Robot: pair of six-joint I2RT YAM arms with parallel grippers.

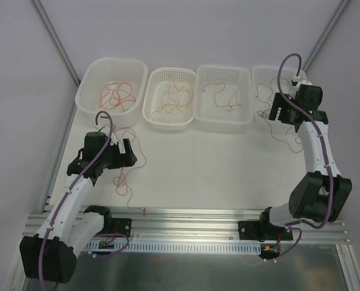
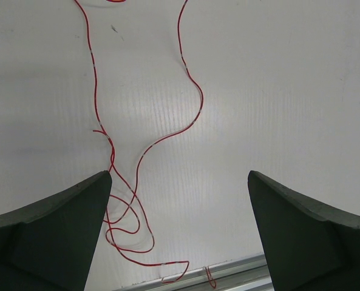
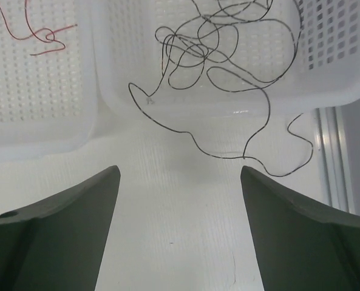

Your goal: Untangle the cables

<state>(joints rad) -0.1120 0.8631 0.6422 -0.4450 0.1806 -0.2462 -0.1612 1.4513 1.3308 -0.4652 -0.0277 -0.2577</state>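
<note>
A loose red cable [image 1: 128,174] squiggles on the white table just right of my left gripper [image 1: 127,152], which is open and empty above it. In the left wrist view the red cable [image 2: 140,156] runs past the left finger [image 2: 76,218], and the gripper [image 2: 178,176] holds nothing. My right gripper [image 1: 277,113] is open and empty in front of the far-right basket. In the right wrist view [image 3: 180,170] a black cable tangle [image 3: 216,54] lies in that basket, with a strand [image 3: 228,154] trailing over the rim onto the table.
Four white baskets line the back: the left [image 1: 85,91] holds red cables, the second [image 1: 150,112] an orange one, the third [image 1: 201,115] a dark red-brown one [image 3: 40,33], the fourth [image 1: 255,73] the black one. An aluminium rail [image 1: 192,215] runs along the near edge.
</note>
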